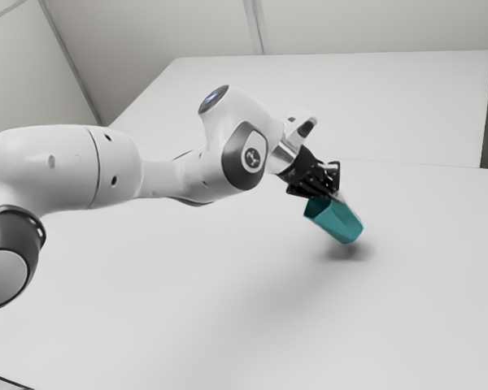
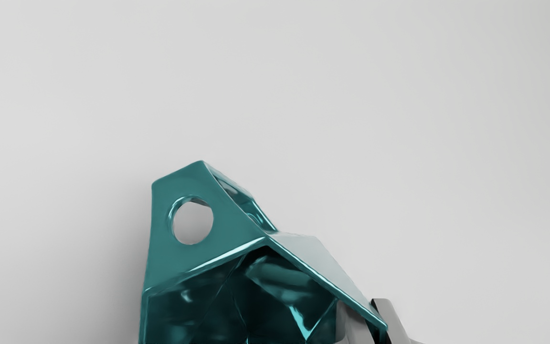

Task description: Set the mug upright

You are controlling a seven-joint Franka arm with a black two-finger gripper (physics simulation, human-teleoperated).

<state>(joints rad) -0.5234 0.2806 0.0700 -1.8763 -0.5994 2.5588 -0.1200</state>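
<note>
Teal, glossy and many-sided, the faceted mug (image 1: 342, 226) hangs tipped over in the grip of the black two-finger gripper (image 1: 334, 196), with its body at about five o'clock from the gripper in the exterior view. Its mouth faces roughly ten o'clock there and its base points to four, so it is slanted rather than upright. A soft dark shadow (image 1: 347, 253) lies on the smooth white table (image 1: 146, 317) at six o'clock from the base; whether the lowest corner touches the tabletop, I cannot tell.

The wrist view shows the grey fingers (image 2: 392, 317) closed on the mug's wall near the rim, one inside the mouth and the other outside. Beside the mouth, a flat teal face with a round hole (image 2: 170, 267) juts out, the pale table visible through the opening. The white jointed arm (image 1: 57, 166) enters the exterior view from nine o'clock and reaches toward three.
</note>
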